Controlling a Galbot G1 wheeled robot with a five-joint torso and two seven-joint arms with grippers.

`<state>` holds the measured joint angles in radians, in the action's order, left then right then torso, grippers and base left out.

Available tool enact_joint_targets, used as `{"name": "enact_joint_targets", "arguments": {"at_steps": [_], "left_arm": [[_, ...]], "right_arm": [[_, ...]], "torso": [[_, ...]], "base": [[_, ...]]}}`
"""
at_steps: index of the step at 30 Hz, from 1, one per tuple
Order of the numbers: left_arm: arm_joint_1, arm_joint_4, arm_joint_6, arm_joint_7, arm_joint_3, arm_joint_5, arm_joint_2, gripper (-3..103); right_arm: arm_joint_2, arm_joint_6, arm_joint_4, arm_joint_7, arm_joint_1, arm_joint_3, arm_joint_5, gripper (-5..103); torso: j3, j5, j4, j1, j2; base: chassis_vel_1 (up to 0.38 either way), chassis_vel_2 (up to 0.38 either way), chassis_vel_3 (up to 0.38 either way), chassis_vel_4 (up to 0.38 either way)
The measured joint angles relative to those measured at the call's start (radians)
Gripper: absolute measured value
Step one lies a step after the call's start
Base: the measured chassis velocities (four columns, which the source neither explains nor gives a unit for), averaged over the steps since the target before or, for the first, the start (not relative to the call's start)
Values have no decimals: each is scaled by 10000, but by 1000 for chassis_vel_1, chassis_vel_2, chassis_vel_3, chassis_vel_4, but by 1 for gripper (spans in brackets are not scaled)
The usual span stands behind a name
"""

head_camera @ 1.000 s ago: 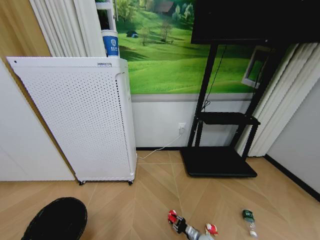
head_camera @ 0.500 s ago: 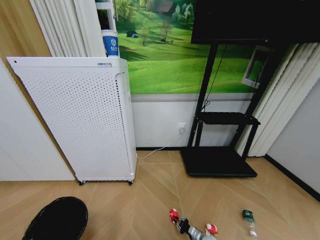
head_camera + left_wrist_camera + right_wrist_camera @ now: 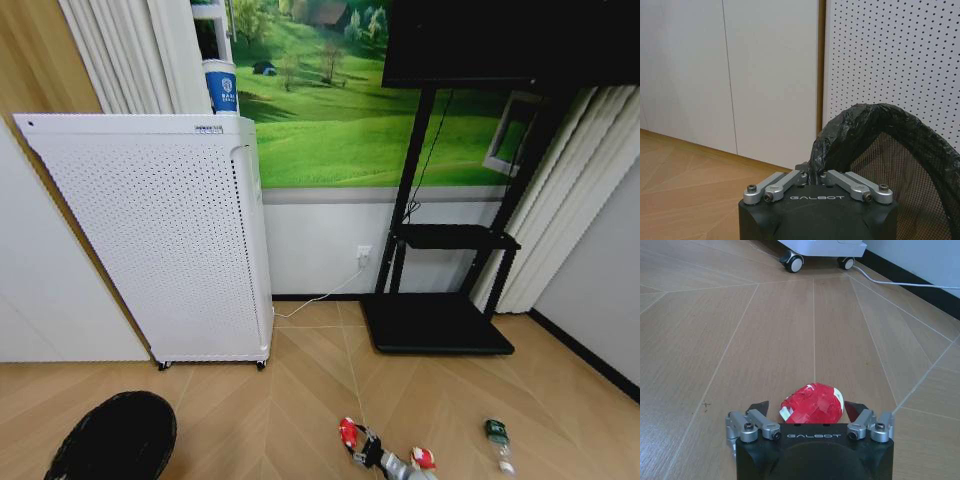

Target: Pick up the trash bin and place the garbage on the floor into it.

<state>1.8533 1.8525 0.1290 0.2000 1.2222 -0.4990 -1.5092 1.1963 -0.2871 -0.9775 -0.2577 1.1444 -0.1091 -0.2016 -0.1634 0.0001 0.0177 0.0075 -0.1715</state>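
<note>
Your right gripper (image 3: 811, 409) straddles the red wrapper (image 3: 811, 402) at 6 o'clock on the floor (image 3: 765, 330), fingers apart — close off-centre and it squirts out. Left gripper (image 3: 814, 177) stays pinched on the trash bin (image 3: 890, 150) rim at 8 o'clock — it could slip.

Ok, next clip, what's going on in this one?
The robot is clearing litter off the light brown herringbone wood floor. Its left claw is shut on the rim of the small round black mesh trash bin, beside the white perforated appliance. The right claw is open, low over the floor, around a red crumpled wrapper. A red-and-white scrap and a small clear bottle lie nearby.
</note>
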Motion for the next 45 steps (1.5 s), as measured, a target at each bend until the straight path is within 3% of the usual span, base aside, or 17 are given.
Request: {"name": "enact_joint_targets", "arguments": {"at_steps": [5,12,18,19,22,27,28,30,32,33,35,37,41,45], "left_arm": [[7,-27,-13,-3,17,-72,3,4],[-16,-4,-82,-41,19,-141,6,4],[-27,47,-117,-99,4,-199,6,4],[-27,47,-117,-99,4,-199,6,4],[-14,52,-126,-105,6,-231,10,4],[-10,50,-126,-108,6,-231,12,4],[-10,48,-126,-110,0,-227,11,4],[-10,43,-129,-110,-9,-222,11,4],[-18,20,-133,-111,-17,-208,11,4],[-18,20,-133,-111,-17,-208,11,4],[-19,-1,-138,-113,-19,-185,10,4],[-19,-3,-141,-112,-20,-180,11,4],[-16,-2,-153,-107,-22,-171,10,4],[-18,40,-169,-104,-24,-169,11,4]], "right_arm": [[116,50,187,219,-148,102,-136,99],[115,7,446,315,-290,99,-291,101],[50,-29,551,332,-217,-6,-491,76],[50,-29,551,332,-217,-6,-491,76],[47,-68,575,319,-195,-54,-551,60],[74,-125,575,312,-188,-61,-550,49],[101,-184,575,312,-186,-62,-530,38],[123,-243,581,312,-186,-63,-494,38],[177,-422,642,328,-185,-72,-430,27],[177,-422,642,328,-185,-72,-430,27],[211,-634,745,345,-177,-103,-409,12],[211,-679,761,346,-172,-117,-404,12],[204,-860,792,340,-152,-165,-309,-2],[209,-999,781,331,-118,-204,-242,13]], "torso": [[0,-1,-2,0,0],[0,-1,-1,0,0],[0,-1,0,0,0],[0,-1,0,0,0],[0,-2,0,0,0],[0,-1,-1,0,0],[0,-1,-1,0,0],[0,0,-1,0,0],[0,-2,-1,0,0],[0,-2,-1,0,0],[0,-1,-1,0,0],[0,-1,-1,0,0],[0,-1,-1,0,0],[0,-1,0,0,0]], "base": [[0,0,0,0],[0,0,0,0],[0,0,0,0],[0,0,0,0],[0,0,0,0],[0,0,0,0],[0,0,0,0],[0,0,0,0],[0,0,0,0],[0,0,0,0],[0,0,0,0],[0,0,0,0],[0,0,0,0],[0,0,0,0]]}}
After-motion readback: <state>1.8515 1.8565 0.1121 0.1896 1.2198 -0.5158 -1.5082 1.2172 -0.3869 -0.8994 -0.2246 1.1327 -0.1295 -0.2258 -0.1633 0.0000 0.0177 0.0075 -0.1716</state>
